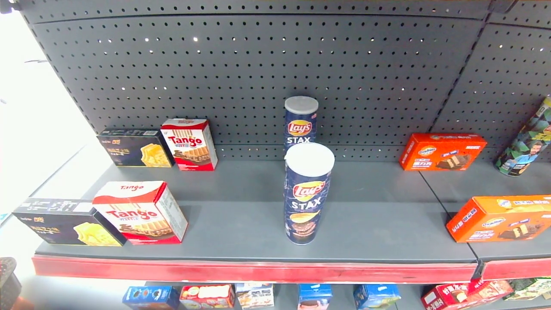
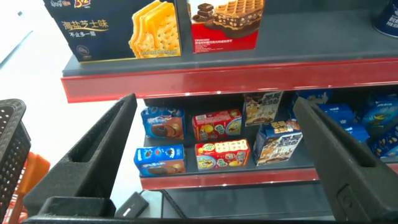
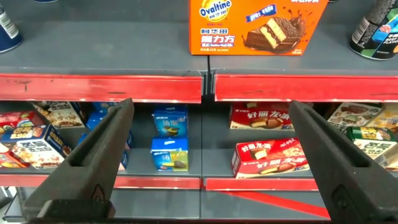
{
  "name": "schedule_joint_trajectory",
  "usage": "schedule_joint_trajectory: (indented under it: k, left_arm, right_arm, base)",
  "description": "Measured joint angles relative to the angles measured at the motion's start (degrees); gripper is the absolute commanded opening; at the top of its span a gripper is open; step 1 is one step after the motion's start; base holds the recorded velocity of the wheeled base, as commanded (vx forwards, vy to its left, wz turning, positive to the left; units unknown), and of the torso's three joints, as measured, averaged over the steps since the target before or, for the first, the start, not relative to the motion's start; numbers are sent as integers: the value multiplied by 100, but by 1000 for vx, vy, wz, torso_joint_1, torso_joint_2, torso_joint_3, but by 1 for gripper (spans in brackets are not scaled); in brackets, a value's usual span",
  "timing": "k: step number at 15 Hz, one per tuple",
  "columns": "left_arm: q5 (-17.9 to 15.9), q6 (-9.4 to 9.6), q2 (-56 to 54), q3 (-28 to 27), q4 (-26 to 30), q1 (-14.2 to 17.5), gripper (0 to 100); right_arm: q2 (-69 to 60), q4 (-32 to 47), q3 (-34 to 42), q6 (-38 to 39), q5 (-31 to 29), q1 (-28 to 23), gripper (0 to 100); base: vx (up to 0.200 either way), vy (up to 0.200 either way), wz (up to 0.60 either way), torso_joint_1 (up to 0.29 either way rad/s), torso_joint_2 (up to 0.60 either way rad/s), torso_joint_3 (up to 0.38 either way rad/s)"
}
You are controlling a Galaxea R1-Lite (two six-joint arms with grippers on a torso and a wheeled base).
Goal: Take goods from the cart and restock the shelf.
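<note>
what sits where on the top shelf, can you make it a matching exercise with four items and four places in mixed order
Things:
1. front chip can
2. rear chip can
3. front red wafer box
4. front orange box

Places:
a. far right, near the front edge
b. at the back, by the pegboard
c. middle of the shelf, ahead of its twin
d. left side, next to a black cracker box

Pairs: 1-c, 2-b, 3-d, 4-a
</note>
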Motion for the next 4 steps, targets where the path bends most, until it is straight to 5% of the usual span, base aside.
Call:
schedule_joint_trajectory:
  k: [4]
  left_arm:
    - [0, 0, 0, 0, 0, 0, 100]
  right_arm:
    - [2, -4, 0, -2, 9, 0, 100]
  base:
    - [0, 0, 0, 0, 0, 0]
